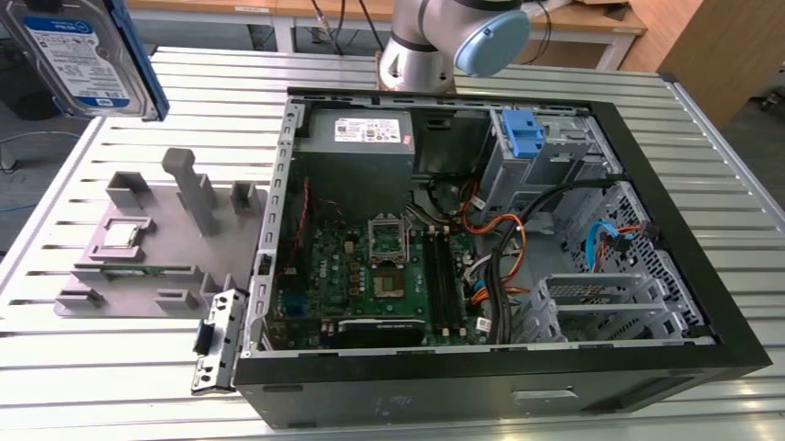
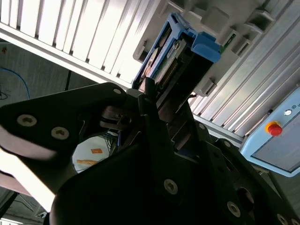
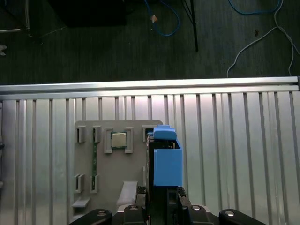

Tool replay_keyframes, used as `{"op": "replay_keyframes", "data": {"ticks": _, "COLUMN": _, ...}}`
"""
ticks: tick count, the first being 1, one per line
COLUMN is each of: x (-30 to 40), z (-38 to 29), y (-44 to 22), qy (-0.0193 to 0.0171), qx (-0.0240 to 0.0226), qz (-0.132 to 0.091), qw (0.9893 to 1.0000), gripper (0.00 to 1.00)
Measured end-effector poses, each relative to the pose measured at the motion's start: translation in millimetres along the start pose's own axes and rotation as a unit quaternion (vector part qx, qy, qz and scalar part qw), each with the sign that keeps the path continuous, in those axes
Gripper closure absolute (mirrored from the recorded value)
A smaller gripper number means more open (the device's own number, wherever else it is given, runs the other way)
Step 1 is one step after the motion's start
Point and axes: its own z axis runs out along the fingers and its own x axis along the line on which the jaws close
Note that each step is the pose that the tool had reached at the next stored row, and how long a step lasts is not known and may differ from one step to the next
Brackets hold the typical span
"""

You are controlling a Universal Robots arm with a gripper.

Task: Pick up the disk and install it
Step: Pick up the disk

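My gripper [image 2: 166,101] is clamped on the disk [image 2: 180,54]. In the second wrist view the black fingers [image 2: 154,122] press on its flat faces, and its end with the blue plastic frame sticks out past the fingertips. In the first wrist view the disk [image 3: 166,164] shows edge-on, coming straight out of the gripper [image 3: 164,206], blue frame outermost.

In the exterior view the disk [image 1: 80,50] hangs in the air at the exterior view's far left, tilted a little, with its white-and-blue label facing the camera and the blue frame along one edge. It is high above the slatted metal table [image 1: 135,367] and well apart from the computer case [image 1: 491,390].

The case lies on its side on the table, open side up. Inside it I see the green circuit board [image 1: 368,266], a grey power supply [image 1: 356,133] at the far wall, and a blue bracket [image 1: 521,138] standing in the metal cage towards the exterior view's right. The base of my arm [image 1: 429,41] rises just behind the case.

A grey holder tray [image 1: 135,266] lies on the table just beside the case, on the exterior view's left. In the first wrist view the tray [image 3: 117,187] lies below the disk, with a square chip [image 3: 118,139] seated in one pocket and a green memory stick [image 3: 94,159] in a slot near it
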Motion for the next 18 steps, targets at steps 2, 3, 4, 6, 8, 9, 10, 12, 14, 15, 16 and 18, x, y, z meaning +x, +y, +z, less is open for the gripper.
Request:
{"op": "replay_keyframes", "data": {"ticks": 2, "x": -0.1, "z": -1.3, "y": 0.1, "qy": 0.0, "qx": 0.0, "qz": 0.0, "qw": 1.0, "gripper": 0.65}}
{"op": "replay_keyframes", "data": {"ticks": 3, "x": -0.1, "z": -2.0, "y": 0.1, "qy": 0.0, "qx": 0.0, "qz": 0.0, "qw": 1.0, "gripper": 0.65}}
{"op": "replay_keyframes", "data": {"ticks": 4, "x": -0.1, "z": -2.6, "y": 0.1, "qy": 0.0, "qx": 0.0, "qz": 0.0, "qw": 1.0, "gripper": 0.65}}
{"op": "replay_keyframes", "data": {"ticks": 6, "x": -0.2, "z": -3.8, "y": 0.2, "qy": 0.0, "qx": 0.0, "qz": 0.0, "qw": 1.0, "gripper": 0.65}}
{"op": "replay_keyframes", "data": {"ticks": 8, "x": -0.2, "z": -4.3, "y": 0.3, "qy": 0.0, "qx": 0.0, "qz": 0.0, "qw": 1.0, "gripper": 0.65}}
{"op": "replay_keyframes", "data": {"ticks": 9, "x": -0.2, "z": -4.5, "y": 0.3, "qy": 0.0, "qx": 0.0, "qz": 0.0, "qw": 1.0, "gripper": 0.65}}
{"op": "replay_keyframes", "data": {"ticks": 10, "x": -0.2, "z": -4.7, "y": 0.3, "qy": 0.0, "qx": 0.0, "qz": 0.0, "qw": 1.0, "gripper": 0.65}}
{"op": "replay_keyframes", "data": {"ticks": 12, "x": -0.2, "z": -4.7, "y": 0.3, "qy": 0.0, "qx": 0.0, "qz": 0.0, "qw": 1.0, "gripper": 0.65}}
{"op": "replay_keyframes", "data": {"ticks": 14, "x": -0.2, "z": -5.4, "y": 0.3, "qy": 0.0001, "qx": -0.0001, "qz": 0.0, "qw": 1.0, "gripper": 0.65}}
{"op": "replay_keyframes", "data": {"ticks": 15, "x": -0.2, "z": -5.6, "y": 0.3, "qy": 0.0, "qx": 0.0, "qz": 0.0, "qw": 1.0, "gripper": 0.65}}
{"op": "replay_keyframes", "data": {"ticks": 16, "x": -0.3, "z": -5.8, "y": 0.3, "qy": 0.0, "qx": 0.0, "qz": 0.0, "qw": 1.0, "gripper": 0.65}}
{"op": "replay_keyframes", "data": {"ticks": 18, "x": -0.3, "z": -6.3, "y": 0.4, "qy": 0.0, "qx": 0.0, "qz": 0.0, "qw": 1.0, "gripper": 0.65}}
